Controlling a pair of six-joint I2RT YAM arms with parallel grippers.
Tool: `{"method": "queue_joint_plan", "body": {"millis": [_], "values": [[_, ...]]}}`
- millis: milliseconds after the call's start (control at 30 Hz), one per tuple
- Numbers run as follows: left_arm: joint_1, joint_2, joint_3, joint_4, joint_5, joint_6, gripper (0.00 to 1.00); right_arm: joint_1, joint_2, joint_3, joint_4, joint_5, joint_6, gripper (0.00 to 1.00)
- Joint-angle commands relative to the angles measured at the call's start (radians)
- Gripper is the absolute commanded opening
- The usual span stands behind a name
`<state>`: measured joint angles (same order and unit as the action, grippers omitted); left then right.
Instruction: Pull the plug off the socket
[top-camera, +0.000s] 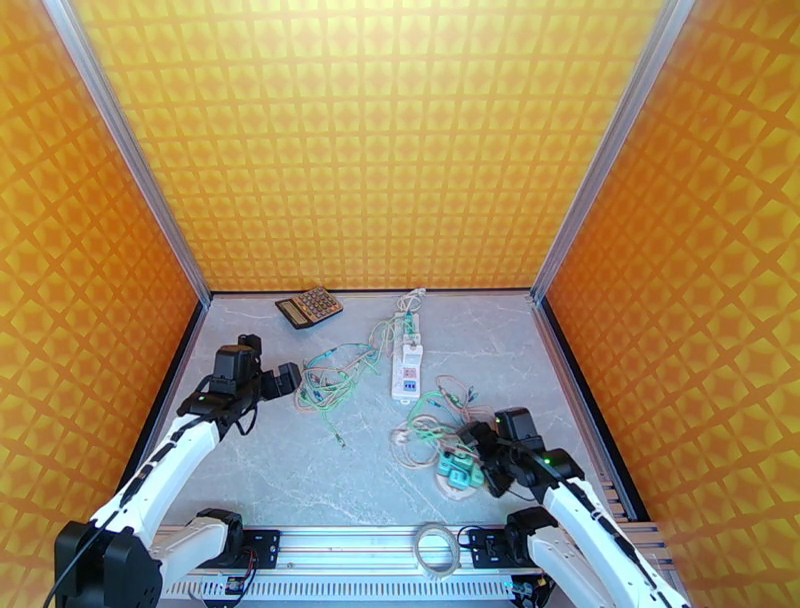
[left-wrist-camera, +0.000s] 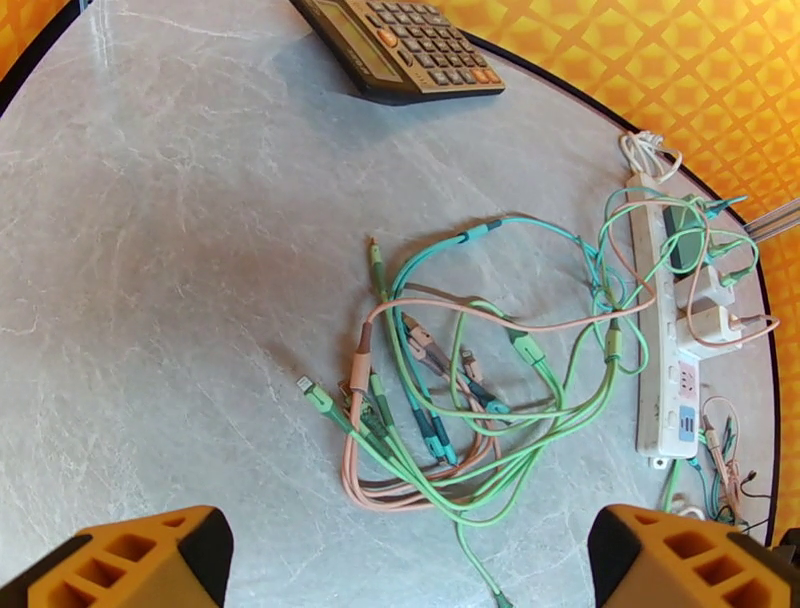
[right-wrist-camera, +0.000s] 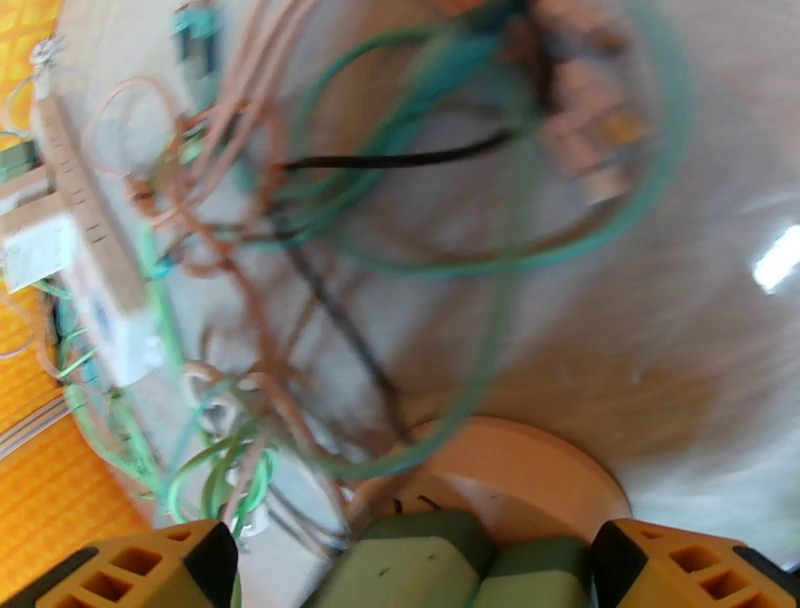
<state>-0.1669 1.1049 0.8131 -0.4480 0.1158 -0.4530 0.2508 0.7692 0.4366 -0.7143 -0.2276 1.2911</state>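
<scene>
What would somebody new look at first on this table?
Probably the messy tangle of green and pink cables in the middle of the table. Right beside it lies a white power strip with white plugs in it, and a calculator sits at the far edge.

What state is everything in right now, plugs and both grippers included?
Power strip: flat on the table.
White plugs: seated in the strip.
Cables: tangled, loose on the table.
Calculator: face up.
Left gripper: jaws open, empty.
Right gripper: jaws open, green blocks between them.
</scene>
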Motion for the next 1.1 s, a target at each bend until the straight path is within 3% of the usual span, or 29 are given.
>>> {"method": "queue_joint_plan", "body": {"millis": [0, 400, 567, 700, 833, 1067], "values": [[-0.011, -0.021, 0.006, -0.034, 0.012, -0.024, 0.99, 0.055, 0.077, -0.006, 0.217, -0.07, 0.127, 0.99], [-0.048, -0.075, 0.014, -0.105, -0.002, -0.089, 0.99, 0.333, 0.518, 0.216, 0.615, -0.026, 0.238, 0.99], [-0.073, -0.109, 0.025, -0.151, -0.003, -0.086, 0.99, 0.42, 0.718, 0.372, 0.659, -0.048, 0.229, 0.98], [-0.116, -0.129, 0.03, -0.178, -0.004, -0.085, 0.99, 0.427, 0.722, 0.464, 0.502, 0.01, 0.139, 0.98], [-0.173, -0.146, 0.019, -0.184, -0.003, -0.084, 0.99, 0.423, 0.704, 0.573, 0.244, 0.089, -0.045, 0.98], [-0.266, -0.17, -0.008, -0.182, -0.05, -0.154, 0.96, 0.423, 0.651, 0.658, -0.04, 0.177, -0.377, 0.99]]}}
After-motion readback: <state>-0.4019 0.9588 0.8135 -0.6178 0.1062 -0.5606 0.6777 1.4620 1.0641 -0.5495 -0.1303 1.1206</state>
